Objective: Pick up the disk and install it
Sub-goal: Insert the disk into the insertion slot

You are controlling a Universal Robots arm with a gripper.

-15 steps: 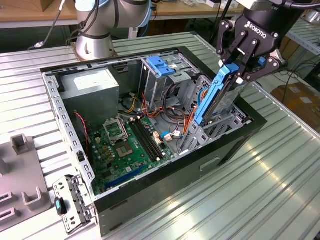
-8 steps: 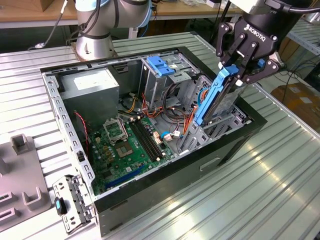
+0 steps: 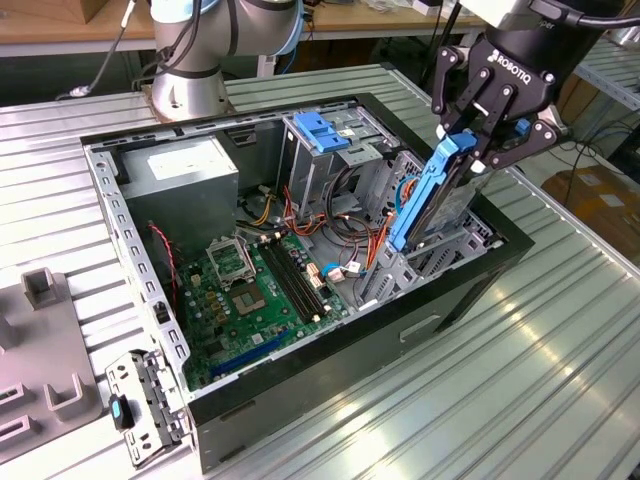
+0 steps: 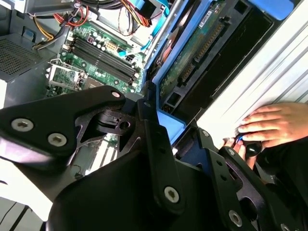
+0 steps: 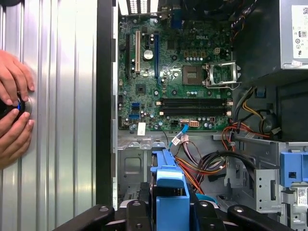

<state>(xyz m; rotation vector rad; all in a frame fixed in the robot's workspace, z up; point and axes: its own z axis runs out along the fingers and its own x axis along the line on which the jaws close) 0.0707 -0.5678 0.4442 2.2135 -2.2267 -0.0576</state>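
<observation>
Gripper (image 3: 478, 150): jaws closed on the upper end of the disk (image 3: 452, 200).
Disk: hangs directly below the jaws, on edge, blue rail outward. Its long axis is steeply tilted, and the lower end points down into the drive bay (image 3: 430, 262).
Drive bay: at the exterior view's right end of the computer case (image 3: 110, 200). I cannot tell whether the disk is seated.
Motherboard (image 3: 250, 290): beside the bay, well apart from the disk.
Person's hands (image 5: 14, 120): on the table (image 3: 560, 330), outside the case.
</observation>
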